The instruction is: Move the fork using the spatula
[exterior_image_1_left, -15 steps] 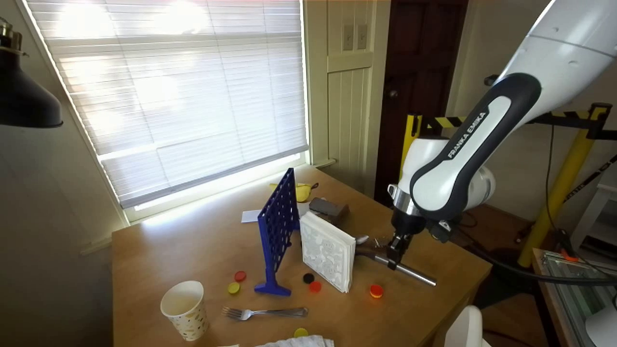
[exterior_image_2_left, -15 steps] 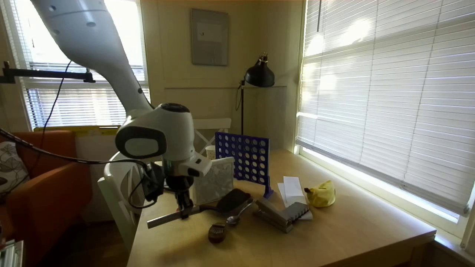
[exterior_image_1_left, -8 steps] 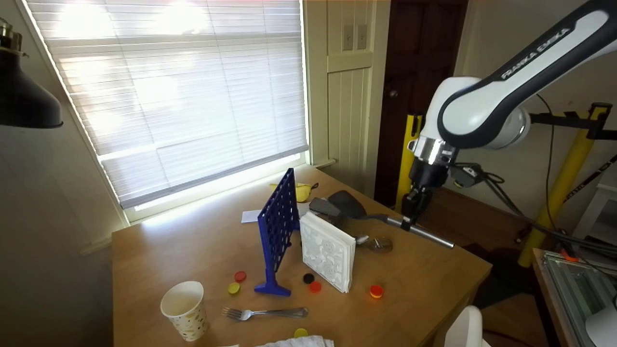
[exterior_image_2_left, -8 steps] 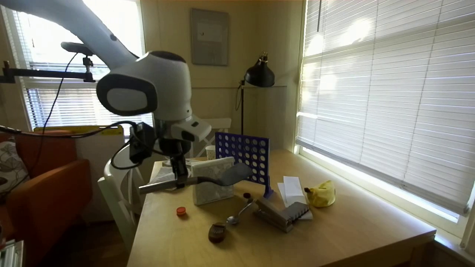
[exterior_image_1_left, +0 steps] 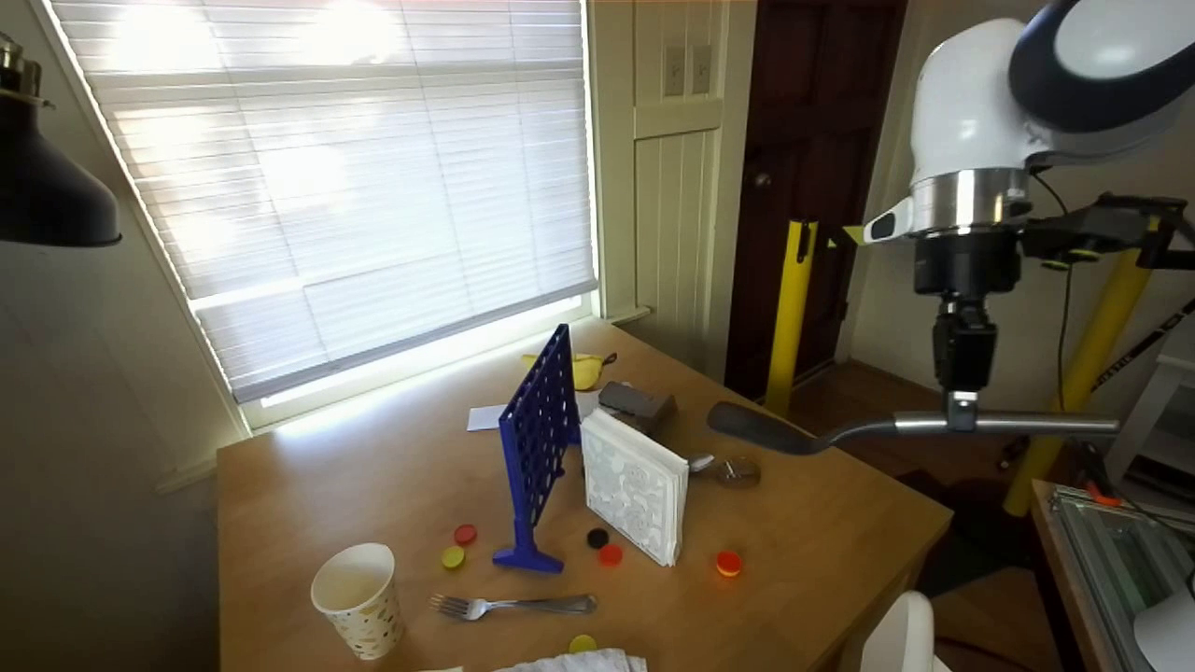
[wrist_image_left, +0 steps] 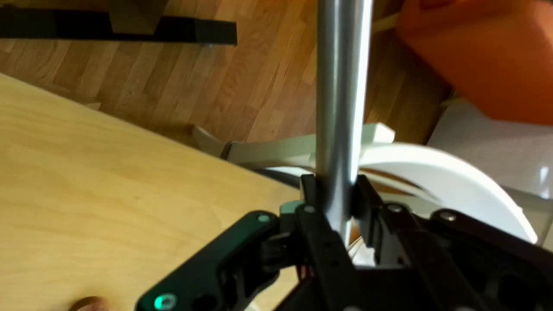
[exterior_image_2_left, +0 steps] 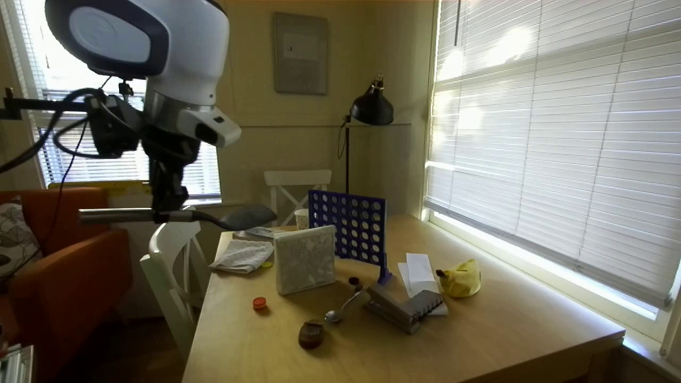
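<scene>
The fork (exterior_image_1_left: pixel 518 607) lies flat on the table in an exterior view, tines towards the white cup (exterior_image_1_left: pixel 359 602). I cannot make the fork out in the wrist view. My gripper (exterior_image_1_left: pixel 962 415) is shut on the metal handle of the spatula (exterior_image_1_left: pixel 761 429) and holds it roughly level in the air, near the table's edge. Its dark grey head points in over the table. Both exterior views show this; the gripper (exterior_image_2_left: pixel 159 215) and the spatula head (exterior_image_2_left: pixel 247 217) are at the right in one and at the left in the other. In the wrist view the fingers (wrist_image_left: pixel 335 194) clamp the spatula's handle (wrist_image_left: pixel 343 86).
A blue game rack (exterior_image_1_left: pixel 541 448) and a white patterned block (exterior_image_1_left: pixel 635 490) stand upright mid-table. A stapler (exterior_image_2_left: pixel 396 308), spoon (exterior_image_2_left: pixel 346 308), brown round object (exterior_image_2_left: pixel 311 334), yellow object (exterior_image_2_left: pixel 462 279), cloth (exterior_image_2_left: pixel 245 256) and several discs lie around. White chairs (exterior_image_2_left: pixel 175 255) stand at the edge.
My gripper has lifted the spatula from low over the table and carried it up and outward past the table's edge. The spatula has turned. The fork and other table objects have not moved.
</scene>
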### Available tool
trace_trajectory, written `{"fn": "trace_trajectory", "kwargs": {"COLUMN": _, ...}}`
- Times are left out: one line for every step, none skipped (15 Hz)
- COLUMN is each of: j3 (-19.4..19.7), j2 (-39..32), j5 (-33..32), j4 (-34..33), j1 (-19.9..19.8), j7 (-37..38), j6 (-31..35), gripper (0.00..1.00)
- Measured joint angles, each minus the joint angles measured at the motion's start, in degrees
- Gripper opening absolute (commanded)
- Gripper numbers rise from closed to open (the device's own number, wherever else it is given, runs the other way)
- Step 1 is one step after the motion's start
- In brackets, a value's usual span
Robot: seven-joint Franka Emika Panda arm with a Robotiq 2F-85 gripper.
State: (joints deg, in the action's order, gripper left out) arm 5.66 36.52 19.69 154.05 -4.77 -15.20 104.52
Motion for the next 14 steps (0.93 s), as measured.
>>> {"fn": "trace_trajectory", "kwargs": {"j3": 0.1, "j2": 2.5, "j5": 0.2, "j4": 0.0, "j1": 1.0, "j7": -0.5, "j6": -3.7, "gripper": 0.06}}
{"fn": "trace_trajectory", "kwargs": {"j3": 0.1, "j2": 5.1, "j5": 0.8, "j4": -0.1, "j1": 2.4, "j7": -0.6, "j6": -6.8, "gripper": 0.06}}
{"fn": "trace_trajectory", "kwargs": {"j3": 0.1, "j2": 7.0, "j5": 2.3, "j4": -0.2, "j1": 4.0, "j7": -0.6, "j6": -8.9, "gripper": 0.06}}
{"fn": "trace_trajectory", "kwargs": {"j3": 0.1, "j2": 8.2, "j5": 4.5, "j4": -0.4, "j1": 5.5, "j7": -0.6, "j6": -10.2, "gripper": 0.06}}
{"fn": "trace_trajectory", "kwargs": {"j3": 0.1, "j2": 8.5, "j5": 7.0, "j4": -0.7, "j1": 7.0, "j7": -0.4, "j6": -10.6, "gripper": 0.06}}
{"fn": "trace_trajectory", "kwargs": {"j3": 0.0, "j2": 8.1, "j5": 10.0, "j4": -1.0, "j1": 8.4, "j7": -0.2, "j6": -10.4, "gripper": 0.06}}
{"fn": "trace_trajectory", "kwargs": {"j3": -0.1, "j2": 7.2, "j5": 13.3, "j4": -1.3, "j1": 9.6, "j7": -0.1, "j6": -9.4, "gripper": 0.06}}
{"fn": "trace_trajectory", "kwargs": {"j3": -0.3, "j2": 5.6, "j5": 16.7, "j4": -1.6, "j1": 10.5, "j7": 0.0, "j6": -7.9, "gripper": 0.06}}
{"fn": "trace_trajectory", "kwargs": {"j3": -0.5, "j2": 3.4, "j5": 20.1, "j4": -2.1, "j1": 11.1, "j7": 0.2, "j6": -6.3, "gripper": 0.06}}
{"fn": "trace_trajectory", "kwargs": {"j3": -0.7, "j2": 0.7, "j5": 23.4, "j4": -2.9, "j1": 11.4, "j7": 0.2, "j6": -4.4, "gripper": 0.06}}
{"fn": "trace_trajectory", "kwargs": {"j3": -1.1, "j2": -2.3, "j5": 26.5, "j4": -3.8, "j1": 11.6, "j7": 0.1, "j6": -2.5, "gripper": 0.06}}
{"fn": "trace_trajectory", "kwargs": {"j3": -1.5, "j2": -5.6, "j5": 29.3, "j4": -5.0, "j1": 11.6, "j7": 0.1, "j6": -0.7, "gripper": 0.06}}
{"fn": "trace_trajectory", "kwargs": {"j3": -1.9, "j2": -9.0, "j5": 31.7, "j4": -6.4, "j1": 11.6, "j7": 0.1, "j6": 0.5, "gripper": 0.06}}
{"fn": "trace_trajectory", "kwargs": {"j3": -2.3, "j2": -12.4, "j5": 33.6, "j4": -8.1, "j1": 11.6, "j7": 0.0, "j6": 1.2, "gripper": 0.06}}
